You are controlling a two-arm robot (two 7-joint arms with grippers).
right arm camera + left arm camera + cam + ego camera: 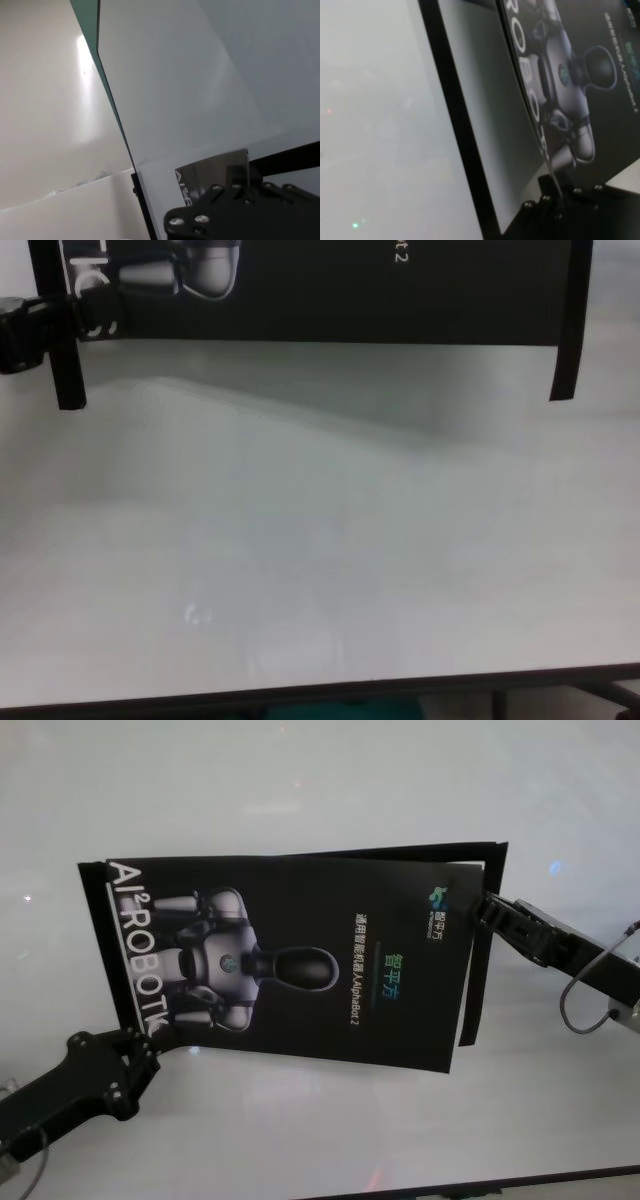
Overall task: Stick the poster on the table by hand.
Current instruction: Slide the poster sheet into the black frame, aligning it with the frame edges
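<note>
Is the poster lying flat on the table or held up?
Held up: the poster is pinched by left gripper and right gripper, its edge hanging above the table.

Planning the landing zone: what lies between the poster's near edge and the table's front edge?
Bare table surface and the ends of two black strips lie below the poster, shown in the chest view.

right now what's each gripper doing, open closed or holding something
Left gripper: shut on the poster, pinching its near-left edge.
Right gripper: shut on the poster, pinching its right edge above the table.
</note>
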